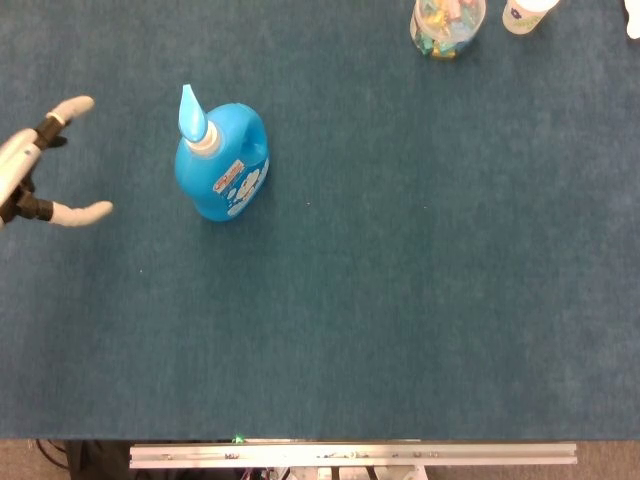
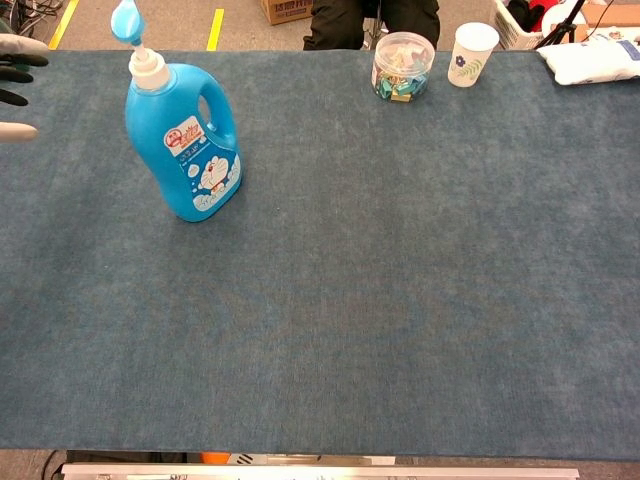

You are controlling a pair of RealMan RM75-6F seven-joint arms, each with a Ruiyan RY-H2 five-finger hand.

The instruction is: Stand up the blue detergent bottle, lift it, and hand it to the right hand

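Fingers (image 1: 70, 108) of the left hand (image 1: 30, 170) are spread apart and hold nothing at the bench's (image 1: 420, 300) left edge; the chest view shows only fingertips. The blue detergent bottle (image 2: 185, 140) stands upright near the far left corner, its label's cartoon cat unreadable from the head view

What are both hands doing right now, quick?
Left hand: open, fingers apart, holding nothing, clear of the upright blue detergent bottle.
Right hand: not in either view.
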